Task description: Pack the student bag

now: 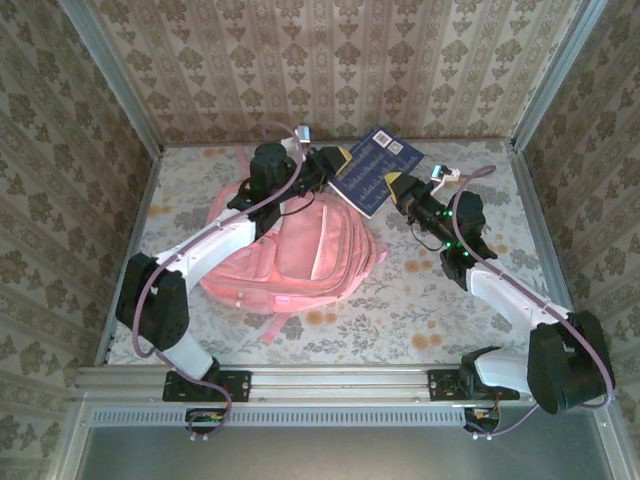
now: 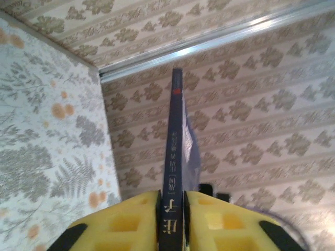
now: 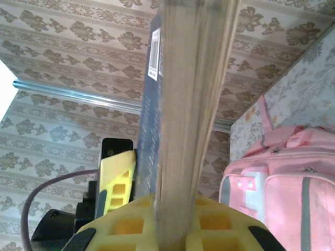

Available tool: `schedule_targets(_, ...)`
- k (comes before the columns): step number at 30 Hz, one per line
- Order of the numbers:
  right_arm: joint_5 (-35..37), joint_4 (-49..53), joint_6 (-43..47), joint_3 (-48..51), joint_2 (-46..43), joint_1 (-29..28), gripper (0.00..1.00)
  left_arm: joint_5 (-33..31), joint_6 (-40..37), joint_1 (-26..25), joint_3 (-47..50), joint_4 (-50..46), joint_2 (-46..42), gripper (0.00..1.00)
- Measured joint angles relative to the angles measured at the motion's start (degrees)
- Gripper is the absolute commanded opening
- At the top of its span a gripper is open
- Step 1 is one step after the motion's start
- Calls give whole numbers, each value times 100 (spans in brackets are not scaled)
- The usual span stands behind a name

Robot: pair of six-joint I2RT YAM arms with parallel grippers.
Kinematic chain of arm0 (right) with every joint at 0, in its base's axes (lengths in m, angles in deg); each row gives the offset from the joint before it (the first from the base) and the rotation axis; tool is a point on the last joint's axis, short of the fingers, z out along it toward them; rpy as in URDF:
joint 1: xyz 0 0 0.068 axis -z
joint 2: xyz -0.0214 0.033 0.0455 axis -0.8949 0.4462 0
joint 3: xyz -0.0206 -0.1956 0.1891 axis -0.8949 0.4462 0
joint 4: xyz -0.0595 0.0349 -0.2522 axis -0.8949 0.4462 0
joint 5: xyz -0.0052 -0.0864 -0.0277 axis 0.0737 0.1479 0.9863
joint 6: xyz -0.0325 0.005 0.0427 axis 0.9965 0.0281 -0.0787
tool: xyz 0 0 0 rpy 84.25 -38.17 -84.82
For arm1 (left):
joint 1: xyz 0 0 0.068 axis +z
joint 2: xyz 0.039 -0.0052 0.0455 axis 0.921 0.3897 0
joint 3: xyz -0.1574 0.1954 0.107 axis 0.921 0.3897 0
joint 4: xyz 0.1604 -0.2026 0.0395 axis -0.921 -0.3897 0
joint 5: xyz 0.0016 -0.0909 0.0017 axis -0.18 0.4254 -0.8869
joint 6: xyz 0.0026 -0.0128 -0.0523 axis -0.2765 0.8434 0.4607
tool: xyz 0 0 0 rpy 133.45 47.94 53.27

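The student bag point(image 1: 300, 250), a big pink backpack, lies flat on the floral table left of centre; its zipped pockets also show in the right wrist view point(image 3: 282, 193). Above its far right corner a dark blue book point(image 1: 378, 163) is held in the air between both grippers. My left gripper point(image 1: 338, 163) is slightly open around the book's spine point(image 2: 175, 146), its yellow fingers point(image 2: 131, 219) loose on both sides. My right gripper point(image 1: 393, 182) is shut on the book's page edge point(image 3: 193, 104) from the opposite side. The left gripper's yellow finger point(image 3: 118, 178) shows just behind the book.
Wallpapered walls with metal corner posts point(image 1: 110, 80) close in the table on three sides. An aluminium rail point(image 1: 340, 380) carrying the arm bases runs along the near edge. Bare tablecloth point(image 1: 430, 300) lies to the right of the bag.
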Motion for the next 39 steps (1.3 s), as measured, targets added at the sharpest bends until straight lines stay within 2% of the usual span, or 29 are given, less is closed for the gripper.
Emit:
schedule_targets(2, -151, 328, 258, -28, -122, 59, 0, 254, -173, 46, 144, -118, -111, 54)
schedule_targets(5, -573, 586, 564, -63, -166, 236, 0, 734, -365, 175, 350, -221, -286, 64)
schedule_targets(11, -1792, 702, 927, -98, -155, 507, 0, 1733, -505, 439, 581, -214, -393, 68)
schedule_targets(17, -2855, 750, 1165, -271, -50, 433, 0, 2651, -520, 544, 621, -92, -385, 66)
schedule_targets(20, -3180, 964, 1381, -393, -50, 385, 0, 2997, -535, 544, 603, 7, -380, 58)
schedule_targets(22, -3333, 1163, 1565, -468, -50, 372, 0, 3180, -577, 544, 573, 37, -380, 49)
schedule_targets(29, -3497, 1451, 1860, -538, -50, 354, 0, 3416, -723, 568, 509, 31, -278, 7)
schedule_targets(30, -3495, 1478, 1864, -546, -50, 354, 4, 3445, -708, 586, 511, 55, -236, 3)
schedule_targets(33, -3475, 1567, 1880, -575, -50, 350, 40, 3462, -654, 599, 525, 107, -197, 0)
schedule_targets(36, -3397, 1543, 1810, -573, -55, 258, 64, 3241, -584, 623, 682, 385, -227, 0)
schedule_targets(39, -3209, 1252, 1644, -505, -103, -9, 81, 2894, -295, 704, 953, 651, -278, 0)
